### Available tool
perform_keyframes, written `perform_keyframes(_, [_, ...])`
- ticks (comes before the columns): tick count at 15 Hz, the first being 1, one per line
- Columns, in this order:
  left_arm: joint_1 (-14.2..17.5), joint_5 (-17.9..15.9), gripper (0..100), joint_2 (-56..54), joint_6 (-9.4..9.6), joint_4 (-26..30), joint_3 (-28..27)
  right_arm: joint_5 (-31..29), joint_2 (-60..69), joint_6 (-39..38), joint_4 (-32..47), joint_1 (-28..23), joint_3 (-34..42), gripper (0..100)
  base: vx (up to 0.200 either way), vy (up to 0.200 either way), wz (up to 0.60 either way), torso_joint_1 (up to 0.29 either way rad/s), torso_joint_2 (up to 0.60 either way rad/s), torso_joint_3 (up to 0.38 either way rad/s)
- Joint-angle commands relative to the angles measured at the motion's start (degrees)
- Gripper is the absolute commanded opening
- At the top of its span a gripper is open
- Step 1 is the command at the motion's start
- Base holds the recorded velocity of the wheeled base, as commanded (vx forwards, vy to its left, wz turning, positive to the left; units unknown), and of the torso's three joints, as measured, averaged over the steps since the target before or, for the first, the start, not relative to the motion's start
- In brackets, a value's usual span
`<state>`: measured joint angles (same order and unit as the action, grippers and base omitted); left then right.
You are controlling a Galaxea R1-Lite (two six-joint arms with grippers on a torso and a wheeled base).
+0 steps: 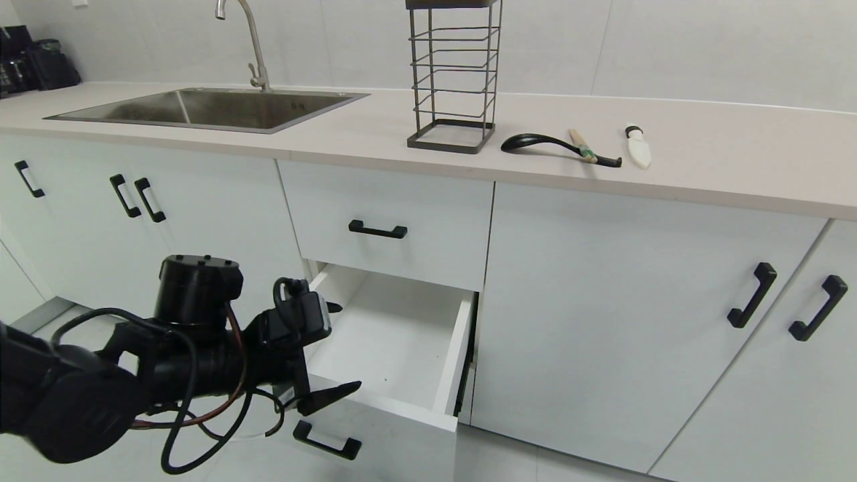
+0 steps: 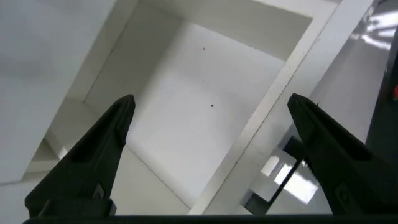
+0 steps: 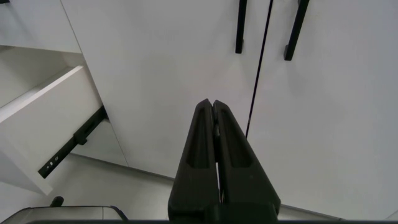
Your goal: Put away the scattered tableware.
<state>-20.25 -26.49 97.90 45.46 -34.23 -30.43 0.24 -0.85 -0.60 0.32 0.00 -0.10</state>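
Black spoon and white knife lie on worktop, right of wire rack. Probably light, stiff, slick; pinch mid-handle. Left gripper: fingers spread, above open drawer. Right gripper: fingers pressed together, empty, facing cupboard doors.

Kitchen, domestic in style. A long pale counter runs along a white tiled wall.

- Left: an inset steel sink with a curved tap; black appliances stand in the far corner beyond it.
- Centre of counter: an upright black wire rack.
- Right of the rack: a black ladle, a wooden-handled utensil lying across its handle, and a white knife just beside them.
- Below the counter: white cabinet doors with black bar handles.
- Under the rack: a closed drawer, and beneath it a lower drawer pulled open, white inside.
- Near edge: pale floor at the foot of the units.
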Motion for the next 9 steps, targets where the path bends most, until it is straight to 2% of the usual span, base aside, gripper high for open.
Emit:
perform_keyframes(1, [-0.1, -0.1, 100, -5.6, -6.0, -3.6, 3.7, 0.0, -0.1, 0.0, 0.0, 0.0, 0.0, 0, 0.0, 0.0, 0.0, 0.0, 0.0, 0.0])
perform_keyframes(2, [0.6, 0.0, 100, -7.4, -11.09, -7.4, 6.9, 0.0, 0.0, 0.0, 0.0, 0.0, 0.0, 0, 0.0, 0.0, 0.0, 0.0, 0.0, 0.0])
perform_keyframes(3, [1.3, 0.2, 100, -8.9, -14.7, -10.0, 9.7, 0.0, 0.0, 0.0, 0.0, 0.0, 0.0, 0, 0.0, 0.0, 0.0, 0.0, 0.0, 0.0])
perform_keyframes(4, [2.1, 0.3, 100, -10.5, -17.51, -11.7, 12.1, 0.0, 0.0, 0.0, 0.0, 0.0, 0.0, 0, 0.0, 0.0, 0.0, 0.0, 0.0, 0.0])
perform_keyframes(5, [2.6, 0.4, 100, -11.8, -19.36, -12.5, 13.4, 0.0, 0.0, 0.0, 0.0, 0.0, 0.0, 0, 0.0, 0.0, 0.0, 0.0, 0.0, 0.0])
perform_keyframes(7, [6.1, 0.3, 100, -16.5, -25.51, -14.8, 16.5, 0.0, 0.0, 0.0, 0.0, 0.0, 0.0, 0, 0.0, 0.0, 0.0, 0.0, 0.0, 0.0])
perform_keyframes(8, [7.5, 0.3, 100, -18.1, -27.35, -15.8, 17.8, 0.0, 0.0, 0.0, 0.0, 0.0, 0.0, 0, 0.0, 0.0, 0.0, 0.0, 0.0, 0.0])
perform_keyframes(9, [11.4, 0.3, 100, -22.2, -30.52, -18.3, 22.0, 0.0, 0.0, 0.0, 0.0, 0.0, 0.0, 0, 0.0, 0.0, 0.0, 0.0, 0.0, 0.0])
